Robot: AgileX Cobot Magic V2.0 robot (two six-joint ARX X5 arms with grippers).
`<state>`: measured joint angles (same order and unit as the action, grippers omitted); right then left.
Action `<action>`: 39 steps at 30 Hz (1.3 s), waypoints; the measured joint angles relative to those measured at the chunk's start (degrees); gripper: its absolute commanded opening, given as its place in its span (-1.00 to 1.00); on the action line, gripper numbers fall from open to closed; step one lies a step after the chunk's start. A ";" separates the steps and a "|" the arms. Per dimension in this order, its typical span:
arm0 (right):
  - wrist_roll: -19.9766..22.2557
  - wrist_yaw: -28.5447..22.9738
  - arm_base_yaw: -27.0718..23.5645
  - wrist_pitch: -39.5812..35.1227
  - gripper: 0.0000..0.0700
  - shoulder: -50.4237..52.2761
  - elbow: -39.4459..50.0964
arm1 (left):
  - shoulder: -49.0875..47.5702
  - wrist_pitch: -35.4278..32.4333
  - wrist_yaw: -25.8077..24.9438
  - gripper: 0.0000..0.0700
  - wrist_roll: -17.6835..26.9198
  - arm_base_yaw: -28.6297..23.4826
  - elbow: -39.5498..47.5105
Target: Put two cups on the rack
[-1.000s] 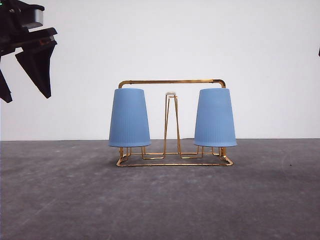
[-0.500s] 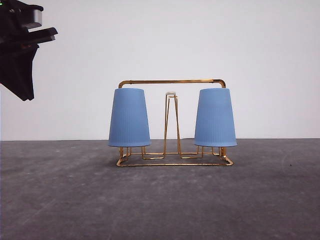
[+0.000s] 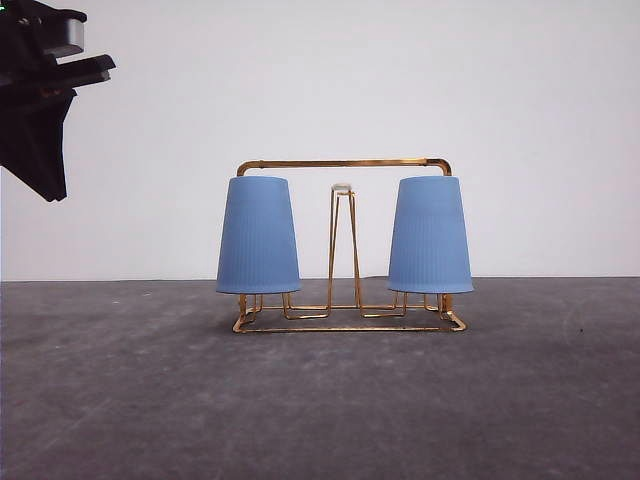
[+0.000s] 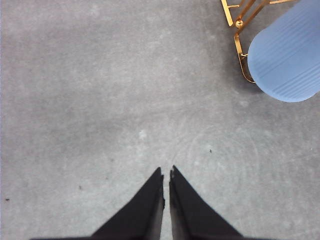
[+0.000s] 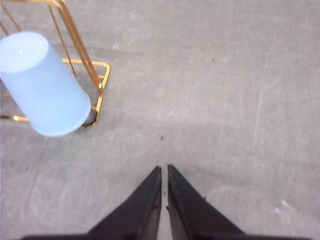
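Note:
Two light-blue ribbed cups sit upside down on the gold wire rack [image 3: 345,164]: one cup [image 3: 259,236] on its left prongs, the other cup [image 3: 431,236] on its right prongs. The middle prong pair [image 3: 343,240] is bare. My left gripper [image 3: 40,170] hangs high at the far left, shut and holding nothing. In the left wrist view its fingertips [image 4: 166,172] meet over bare table, with the left cup [image 4: 285,62] and rack base [image 4: 241,50] off to the side. My right gripper [image 5: 164,169] is shut too, apart from the right cup [image 5: 44,84] and the rack [image 5: 82,52].
The rack stands mid-table on a grey surface [image 3: 320,400] with a white wall [image 3: 520,100] behind it. Open tabletop lies in front of the rack and to both sides.
The left gripper's fingers closed a second ago; since half a second ago nothing has moved. Cups and rack stay still.

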<state>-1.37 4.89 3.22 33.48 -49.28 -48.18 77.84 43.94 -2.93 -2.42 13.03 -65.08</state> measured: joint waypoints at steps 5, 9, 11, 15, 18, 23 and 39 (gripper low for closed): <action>0.00 0.01 0.00 -2.25 -0.95 0.00 0.00 | -0.48 -0.03 1.14 -1.00 0.84 -0.86 0.02; 0.00 -0.22 0.00 -3.85 -0.95 -0.02 0.00 | -5.79 -6.32 2.65 -1.00 3.67 -1.87 3.91; 0.00 -0.37 0.00 -4.57 -0.95 -0.02 0.00 | -10.47 -12.14 2.60 -1.00 3.94 -2.79 8.54; 0.00 -0.38 0.00 -5.32 -0.95 -0.02 0.00 | -22.02 -23.69 2.77 -1.00 2.16 -7.66 21.66; 0.00 -0.39 0.00 -5.97 -0.95 -0.02 0.00 | -31.47 -29.00 2.91 -1.00 0.04 -11.27 32.10; 0.00 -0.40 0.00 -7.62 -0.95 -0.02 0.00 | -47.41 -32.90 3.15 -1.00 -1.05 -14.66 47.10; 0.00 -0.40 0.00 -7.87 -0.95 -0.09 0.00 | -77.55 -33.46 3.59 -1.00 -2.06 -13.85 63.47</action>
<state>-1.37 4.49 3.22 25.60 -49.36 -48.18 0.30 10.48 0.66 -4.48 -0.82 -1.61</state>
